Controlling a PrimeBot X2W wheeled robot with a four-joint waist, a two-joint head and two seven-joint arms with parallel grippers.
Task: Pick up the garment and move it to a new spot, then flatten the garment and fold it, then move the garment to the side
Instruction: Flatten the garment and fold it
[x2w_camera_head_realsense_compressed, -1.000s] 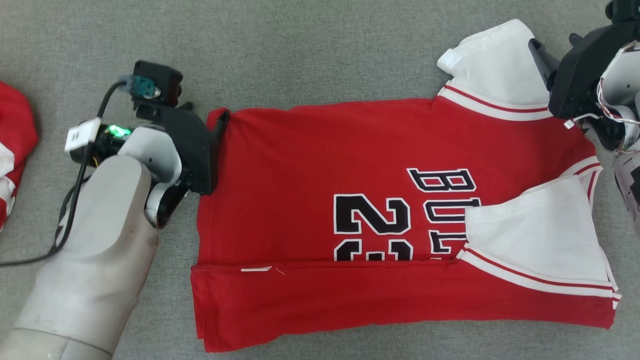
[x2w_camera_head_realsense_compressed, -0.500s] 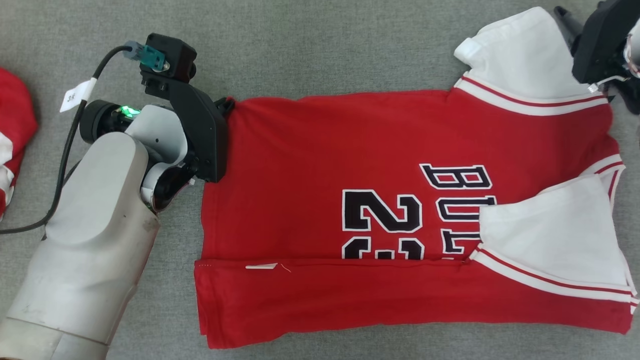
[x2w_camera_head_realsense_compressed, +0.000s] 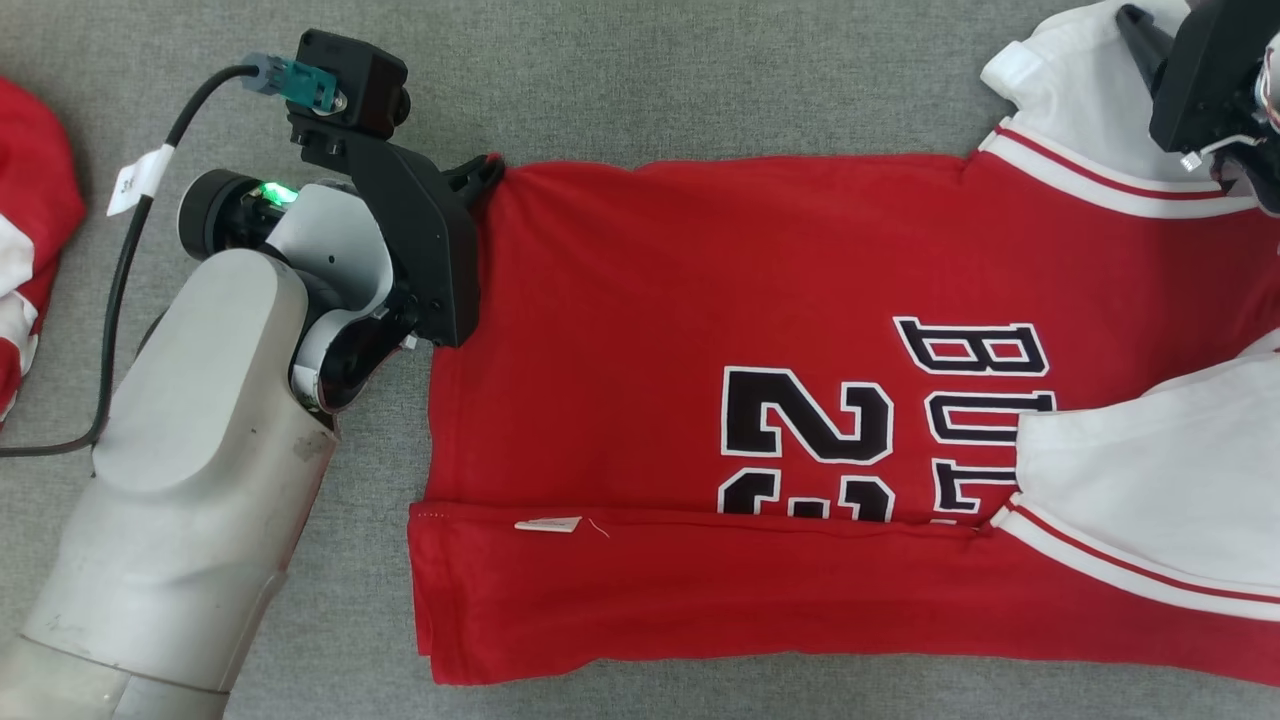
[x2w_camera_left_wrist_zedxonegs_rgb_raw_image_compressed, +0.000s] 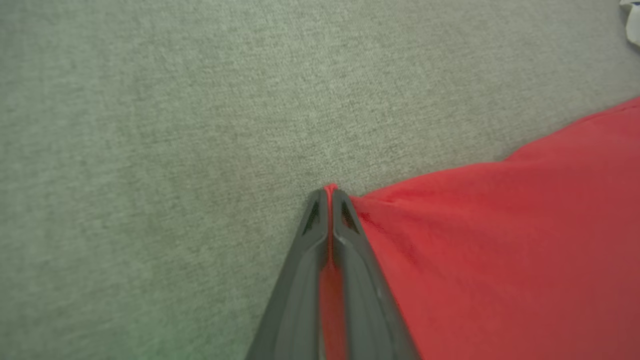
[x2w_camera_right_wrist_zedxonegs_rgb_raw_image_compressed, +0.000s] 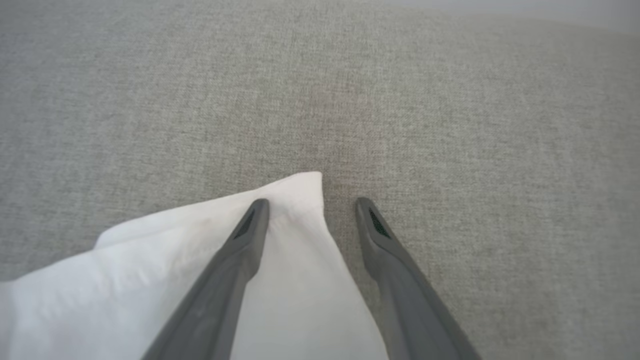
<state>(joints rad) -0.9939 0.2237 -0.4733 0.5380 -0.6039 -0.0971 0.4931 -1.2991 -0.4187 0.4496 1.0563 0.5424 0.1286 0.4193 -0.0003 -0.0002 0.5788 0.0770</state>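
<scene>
Red jersey (x2w_camera_head_realsense_compressed: 700, 260), left corner now pinched

Red-and-white cloth (x2w_camera_head_realsense_compressed: 35, 230) lies at the far-left edge, well apart from it. Next, the left hand (x2w_camera_head_realsense_compressed: 487, 172), open a second ago, has clamped shut on the jersey's far left corner. The near edge is folded over in a band, and bare grey tabletop (x2w_camera_head_realsense_compressed: 700, 80) lies beyond the far edge. At right, the right hand (x2w_camera_right_wrist_zedxonegs_rgb_raw_image_compressed: 314, 206) stands open, one finger on the white sleeve (x2w_camera_right_wrist_zedxonegs_rgb_raw_image_compressed: 150, 270).
</scene>
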